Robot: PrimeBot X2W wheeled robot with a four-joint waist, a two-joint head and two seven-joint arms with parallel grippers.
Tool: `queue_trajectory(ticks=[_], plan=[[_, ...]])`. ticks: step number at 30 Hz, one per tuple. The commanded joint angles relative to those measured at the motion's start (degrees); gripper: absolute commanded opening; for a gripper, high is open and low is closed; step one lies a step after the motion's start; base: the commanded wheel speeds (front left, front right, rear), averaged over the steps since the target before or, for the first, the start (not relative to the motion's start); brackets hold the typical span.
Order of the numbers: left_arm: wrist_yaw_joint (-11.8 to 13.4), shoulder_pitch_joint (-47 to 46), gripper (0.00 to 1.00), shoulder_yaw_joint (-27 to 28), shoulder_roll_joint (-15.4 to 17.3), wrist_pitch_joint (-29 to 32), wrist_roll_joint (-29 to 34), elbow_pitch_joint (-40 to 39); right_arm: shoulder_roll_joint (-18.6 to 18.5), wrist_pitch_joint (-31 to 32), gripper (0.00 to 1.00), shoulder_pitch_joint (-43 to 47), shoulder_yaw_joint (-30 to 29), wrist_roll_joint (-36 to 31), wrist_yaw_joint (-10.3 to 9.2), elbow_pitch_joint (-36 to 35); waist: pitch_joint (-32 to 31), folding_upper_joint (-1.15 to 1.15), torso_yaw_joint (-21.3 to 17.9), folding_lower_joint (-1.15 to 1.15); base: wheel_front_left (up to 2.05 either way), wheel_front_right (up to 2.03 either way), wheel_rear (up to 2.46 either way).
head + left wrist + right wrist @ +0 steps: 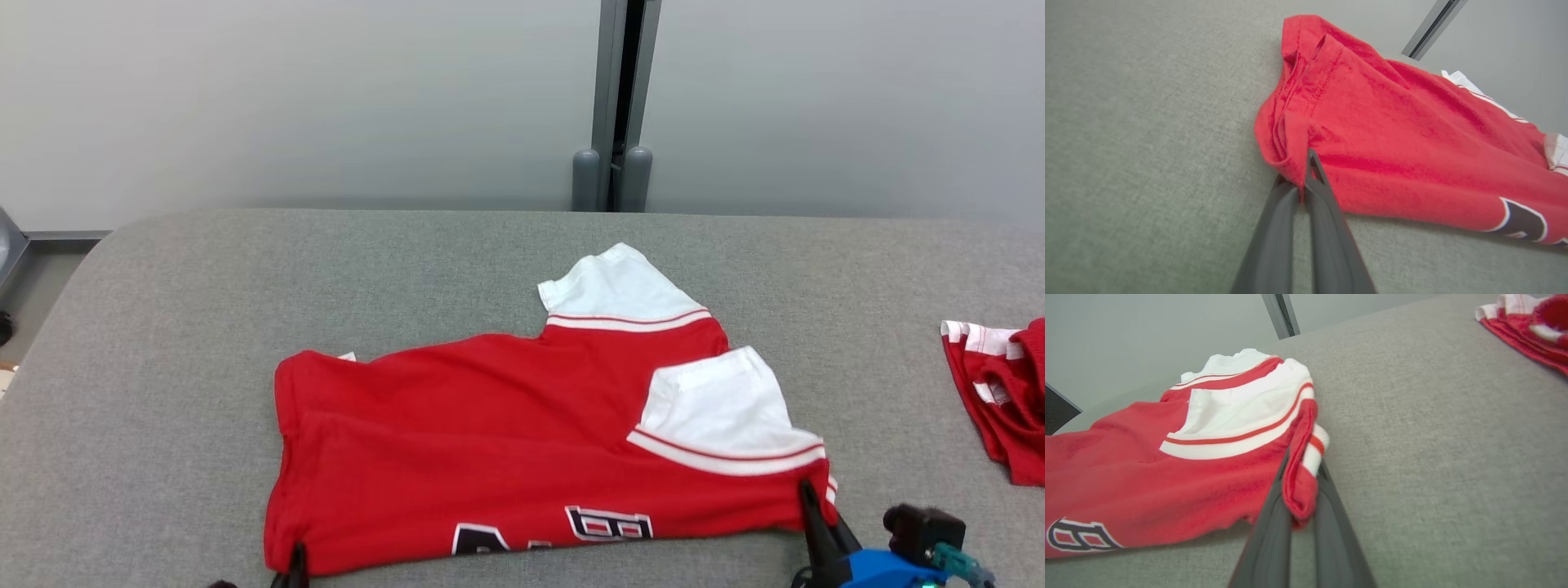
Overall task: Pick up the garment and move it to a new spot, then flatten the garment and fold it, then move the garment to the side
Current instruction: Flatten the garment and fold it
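The garment (506,441) is a red shirt with white, red-striped sleeves and dark lettering, lying folded lengthwise on the grey table (163,343). My left gripper (295,563) is shut on its near left corner; in the left wrist view the dark fingers (1306,179) pinch the red hem (1290,163). My right gripper (808,494) is shut on the near right corner by the sleeve; the right wrist view shows a fold of red and white cloth (1300,486) clamped between its fingers (1331,498).
A second red and white garment (1000,392) lies crumpled at the table's right edge, also seen as the same pile (1531,326) in the right wrist view. A grey post (614,106) stands behind the table against the pale wall.
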Motion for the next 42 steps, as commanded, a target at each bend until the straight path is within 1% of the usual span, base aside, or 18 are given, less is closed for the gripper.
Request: queue_trajectory(ticks=[1, 2, 3, 6, 9, 12, 14, 16, 23, 28, 32, 33, 34, 35, 39, 40, 41, 42], plan=[[-0.1, 0.9, 0.34, 0.3, -0.1, 0.0, 0.4, 0.5, -0.5, 0.1, 0.21, 1.4, 0.0, -0.2, 0.0, 0.3, 0.2, 0.0, 0.1, 0.01, 0.0, 0.0, 0.0], [-0.1, 1.5, 0.94, 0.4, -0.4, 0.0, 0.4, 1.1, -0.6, 0.0, 0.75, 2.1, 0.1, -0.5, 0.0, 0.3, 0.4, 0.0, 0.2, 0.01, 0.0, 0.0, 0.0], [-0.1, 2.0, 1.0, 0.3, -0.6, 0.0, 0.3, 1.7, -0.7, 0.0, 1.0, 2.4, 0.1, -0.9, 0.0, 0.4, 0.6, 0.0, 0.2, 0.01, 0.0, 0.0, 0.0], [-0.1, 1.2, 1.0, 1.4, -0.6, 0.0, 1.8, 2.1, -1.0, -0.1, 1.0, 2.1, -0.7, -2.2, 0.0, 0.2, 1.4, 0.0, 0.4, 0.01, 0.0, 0.0, 0.0], [0.2, -1.3, 1.0, 3.1, -0.3, 0.0, 3.9, 0.3, -0.9, -0.3, 1.0, -0.4, -1.8, -4.0, 0.01, -0.7, 2.6, 0.0, 0.6, 0.01, 0.0, 0.0, 0.0], [0.3, -5.1, 1.0, 4.7, 0.3, 0.0, 5.7, -0.9, -0.8, -0.4, 1.0, -2.8, -2.4, -5.8, 0.0, -1.4, 4.1, 0.0, 0.8, 0.01, 0.0, 0.0, 0.0], [0.2, -8.5, 1.0, 4.8, 1.1, 0.0, 6.3, 0.5, -0.7, -0.4, 1.0, -4.7, -2.4, -6.9, 0.0, -1.6, 5.1, 0.0, 0.9, 0.01, 0.0, 0.0, 0.0], [0.1, -12.9, 1.0, 3.9, 1.8, 0.3, 6.2, 3.1, -0.6, -0.4, 1.0, -6.8, -2.1, -8.0, 0.0, -1.6, 6.2, 0.0, 1.0, 0.01, 0.0, 0.0, 0.0], [0.0, -26.1, 1.0, -0.3, 5.3, 5.6, 4.2, 11.8, -0.6, 0.9, 1.0, -14.1, -1.3, -10.8, 0.0, -0.9, 10.9, 0.0, 0.7, 0.01, 0.0, 0.0, 0.0], [-0.1, -30.9, 1.0, -5.5, 6.6, 8.1, 0.4, 14.6, -1.2, 2.0, 1.0, -18.8, -0.2, -12.3, 0.0, -0.5, 13.9, 0.0, 0.6, 0.01, 0.0, 0.0, 0.0], [-0.1, -32.3, 1.0, -7.8, 7.4, 7.7, -1.4, 15.9, -1.9, 2.9, 1.0, -21.6, 0.5, -13.0, 0.0, -0.3, 15.1, 0.0, 0.8, 0.01, 0.0, 0.0, 0.0], [-0.1, -32.9, 0.69, -9.2, 7.1, 7.8, -2.3, 17.0, -2.3, 3.9, 1.0, -23.6, 0.8, -13.3, 0.0, -0.1, 15.8, 0.0, 1.1, 0.01, 0.0, 0.0, 0.0], [-0.1, -33.3, 0.82, -10.0, 7.3, 7.6, -2.6, 17.4, -2.7, 4.6, 1.0, -24.7, 1.1, -13.6, 0.0, 0.0, 16.1, 0.0, 1.3, 0.01, 0.0, 0.0, 0.0], [-0.1, -33.7, 1.0, -10.4, 7.6, 7.2, -3.0, 18.0, -3.0, 5.4, 1.0, -25.8, 1.3, -13.8, 0.0, 0.2, 16.4, 0.0, 1.6, 0.01, 0.0, 0.0, 0.0], [-0.1, -34.6, 1.0, -12.2, 7.2, 6.2, -4.3, 19.0, -3.8, 7.2, 1.0, -29.1, 2.6, -14.4, 0.0, 0.6, 17.2, 0.0, 2.3, 0.01, 0.0, 0.0, 0.0], [-0.1, -35.6, 0.91, -13.2, 7.2, 4.8, -5.3, 19.1, -4.2, 8.2, 1.0, -31.2, 3.1, -14.5, 0.0, 0.9, 17.7, 0.0, 2.9, 0.01, 0.0, 0.0, 0.0], [-0.1, -36.0, 0.28, -13.9, 7.2, 4.2, -5.7, 19.1, -4.4, 8.9, 1.0, -32.3, 3.5, -14.6, 0.0, 1.2, 18.0, 0.0, 3.2, 0.01, 0.0, 0.0, 0.0], [-0.1, -36.2, 0.0, -14.5, 7.0, 3.9, -6.3, 19.1, -4.5, 9.7, 1.0, -33.4, 3.8, -14.7, 0.0, 1.7, 18.4, 0.0, 3.5, 0.01, 0.0, 0.0, 0.0]])
